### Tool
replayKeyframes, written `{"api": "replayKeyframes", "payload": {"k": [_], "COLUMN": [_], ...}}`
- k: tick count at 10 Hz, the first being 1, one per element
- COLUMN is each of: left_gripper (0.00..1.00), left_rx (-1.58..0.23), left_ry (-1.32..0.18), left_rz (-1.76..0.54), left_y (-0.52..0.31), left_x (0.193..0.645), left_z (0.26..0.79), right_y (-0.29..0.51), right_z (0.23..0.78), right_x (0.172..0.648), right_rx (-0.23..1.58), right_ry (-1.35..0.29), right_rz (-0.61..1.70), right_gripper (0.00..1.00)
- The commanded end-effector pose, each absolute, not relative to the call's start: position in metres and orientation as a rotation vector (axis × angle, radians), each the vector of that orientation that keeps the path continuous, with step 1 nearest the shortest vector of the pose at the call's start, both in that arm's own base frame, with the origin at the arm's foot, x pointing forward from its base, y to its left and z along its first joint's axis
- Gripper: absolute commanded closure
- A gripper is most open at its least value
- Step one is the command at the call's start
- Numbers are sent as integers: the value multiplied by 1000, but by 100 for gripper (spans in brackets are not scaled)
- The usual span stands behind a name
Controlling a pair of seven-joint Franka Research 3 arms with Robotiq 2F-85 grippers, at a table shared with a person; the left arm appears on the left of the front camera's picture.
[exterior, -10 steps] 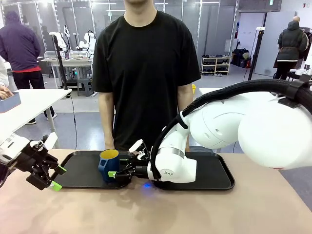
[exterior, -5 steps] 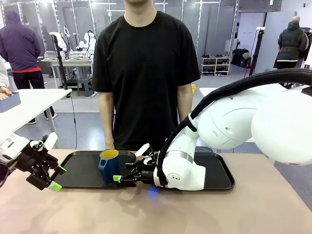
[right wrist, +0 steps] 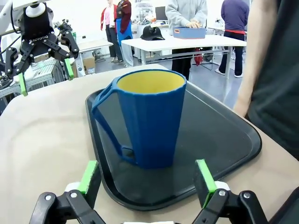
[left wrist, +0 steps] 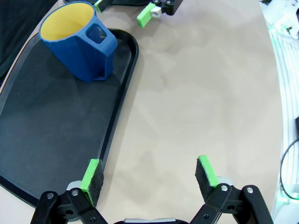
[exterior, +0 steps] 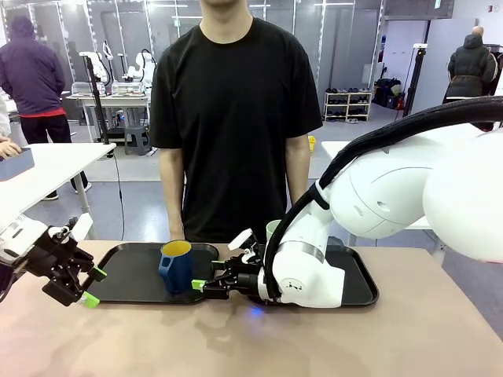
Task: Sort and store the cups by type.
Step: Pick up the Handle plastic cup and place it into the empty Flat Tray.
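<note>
A dark blue mug (exterior: 177,267) with a yellow inside stands upright at the right end of the left black tray (exterior: 126,275). My right gripper (exterior: 206,279) is open just right of the mug, not touching it. Its wrist view has the mug (right wrist: 149,121) close ahead, handle to the left, beyond the open fingertips (right wrist: 147,175). Behind the right arm peeks the rim of the pale green tumbler (exterior: 272,228). My left gripper (exterior: 94,287) hangs open at the tray's left end. The mug (left wrist: 77,44) lies farther along the tray in the left wrist view.
A second black tray (exterior: 357,289) lies to the right, partly behind my right arm. A person in a black shirt (exterior: 232,118) stands at the far edge, hands down. Bare tabletop (exterior: 236,345) stretches in front of the trays.
My right arm has drawn back to the right, away from the mug, which stays put on the tray. The left arm has not moved.
</note>
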State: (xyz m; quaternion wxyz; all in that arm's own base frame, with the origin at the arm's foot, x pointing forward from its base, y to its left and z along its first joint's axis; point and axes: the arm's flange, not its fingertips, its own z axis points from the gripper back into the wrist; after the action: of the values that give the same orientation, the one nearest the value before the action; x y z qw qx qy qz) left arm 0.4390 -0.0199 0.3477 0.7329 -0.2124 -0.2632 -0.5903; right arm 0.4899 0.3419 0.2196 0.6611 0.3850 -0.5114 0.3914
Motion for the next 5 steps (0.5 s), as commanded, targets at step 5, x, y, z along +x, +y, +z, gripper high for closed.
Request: {"api": "replayKeyframes", "payload": {"k": [5], "left_gripper": [0], "left_rx": [-450], "left_ry": [-610], "left_rz": [-1301], "left_y": [-20], "left_x": [439], "left_z": [347], "right_y": [344], "right_z": [219], "right_x": [493], "right_rx": [868], "right_ry": [-1155], "right_rz": [894], "right_gripper": [0]}}
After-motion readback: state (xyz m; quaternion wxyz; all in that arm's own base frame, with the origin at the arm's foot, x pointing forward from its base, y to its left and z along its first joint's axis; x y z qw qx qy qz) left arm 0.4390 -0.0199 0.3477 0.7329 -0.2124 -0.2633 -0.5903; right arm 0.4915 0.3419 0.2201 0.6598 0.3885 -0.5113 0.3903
